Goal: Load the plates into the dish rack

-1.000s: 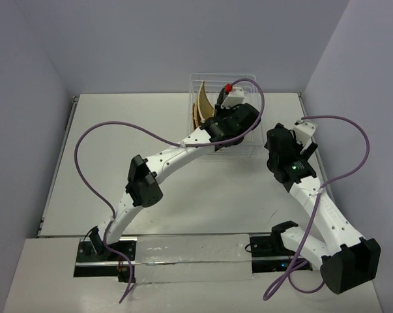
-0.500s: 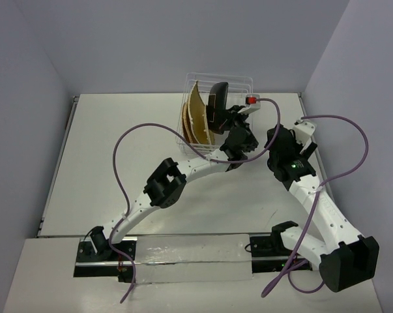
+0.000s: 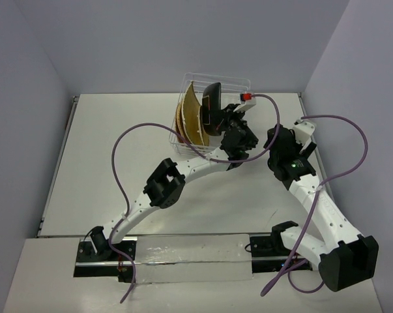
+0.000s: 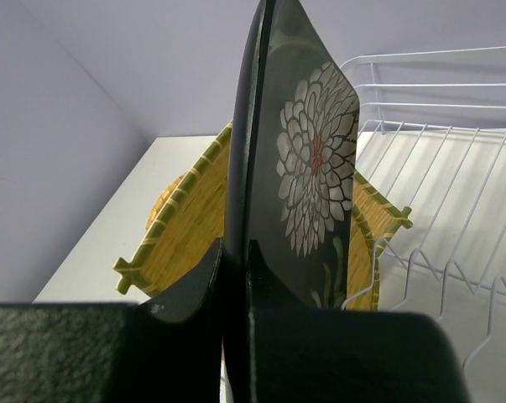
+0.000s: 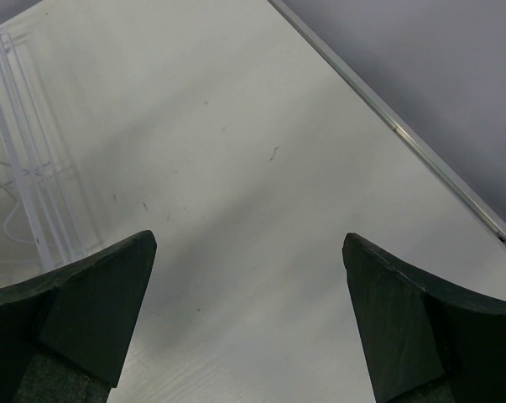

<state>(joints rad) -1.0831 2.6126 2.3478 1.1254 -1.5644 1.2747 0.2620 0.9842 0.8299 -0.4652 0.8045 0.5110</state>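
Woven plates [image 3: 188, 120]: stood on edge at the left end of the dish rack [image 3: 238, 83], leaning together; their number could not be counted from above.
Yellow square plate [image 4: 190, 227]: the nearest woven one, directly behind the black plate in the left wrist view.
Black floral plate [image 4: 311, 168]: upright on edge, just right of the woven ones and over the rack; whether its lower edge touched the wires was hidden.
Left gripper [image 4: 236, 269]: clamped on the black plate's near rim, one finger on each face.
Dividers [image 4: 437, 277]: bare wire to the plate's right.
Right gripper [image 5: 248, 252]: jaws wide apart, holding nothing, over the table [image 5: 261, 126] beside the rack.
Step in hand: probably seating the last plate.
Next move: called for lowering the plate until its edge dropped between two dividers, and letting go only once the wires bore it, since it could tip onto the woven plates.
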